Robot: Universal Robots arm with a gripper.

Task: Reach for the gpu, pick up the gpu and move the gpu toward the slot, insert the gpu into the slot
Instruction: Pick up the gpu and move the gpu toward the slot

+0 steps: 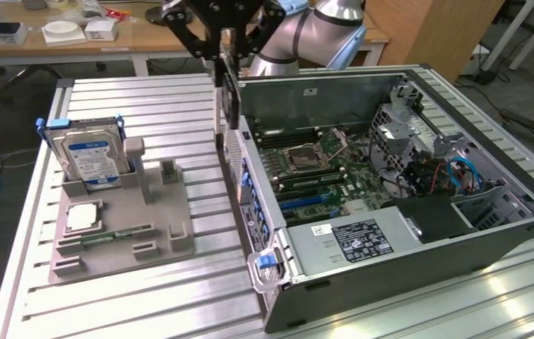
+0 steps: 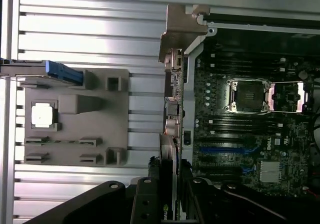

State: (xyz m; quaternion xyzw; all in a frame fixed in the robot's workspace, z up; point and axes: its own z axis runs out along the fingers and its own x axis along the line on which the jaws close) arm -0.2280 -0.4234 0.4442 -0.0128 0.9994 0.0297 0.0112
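Gpu (image 1: 231, 99) clamped in the gripper (image 1: 227, 62), no slack
it's held upright over the open case (image 1: 418, 275) wall; hard drive (image 1: 92, 159) is parked in the grey holder (image 1: 145, 212)

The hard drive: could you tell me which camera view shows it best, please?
The exterior view: the hard drive stands upright in the grey holder, its blue-white label facing the camera. In the wrist view the hard drive is seen edge-on from above.

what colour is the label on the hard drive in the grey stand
Blue and white. The label on the hard drive shows best in the exterior view.
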